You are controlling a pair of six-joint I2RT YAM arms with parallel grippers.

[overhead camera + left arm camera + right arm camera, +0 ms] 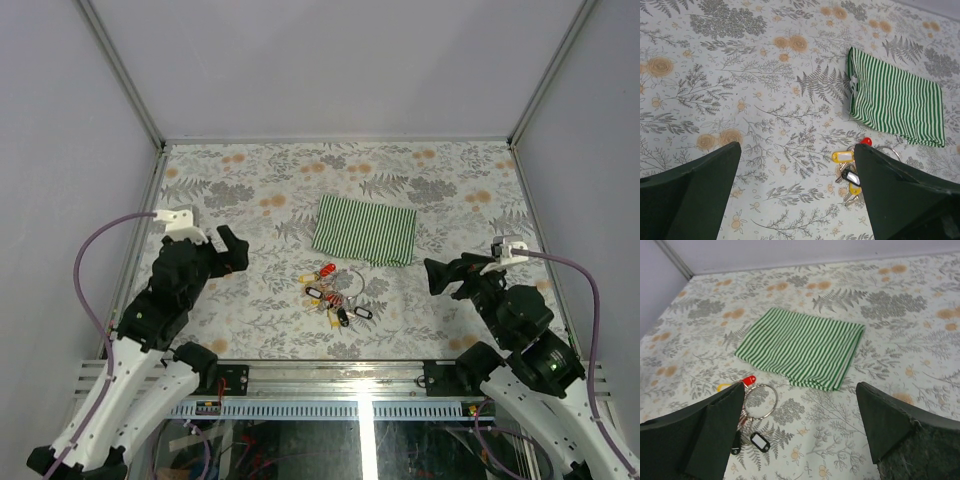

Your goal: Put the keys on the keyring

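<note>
Now the left hand (236,255) and right hand (437,278) are hovering released and empty, flanking the keyring (347,283) on the tabletop (250,180).

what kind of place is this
Likely a robot lab test cell: left arm and right arm bolted to a metal frame, plain white walls boxing in a floral-covered table, staged keyring and striped cloth.

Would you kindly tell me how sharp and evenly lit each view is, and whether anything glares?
Top external: soft, even light, faint shadows only, a bright glare streak below the table's near edge; the keyring is too small for detail. Left wrist: table print sharp, the left hand's fingers dark and featureless. Right wrist: the striped cloth is crisp, the right hand's fingers near-black, slightly soft.
</note>
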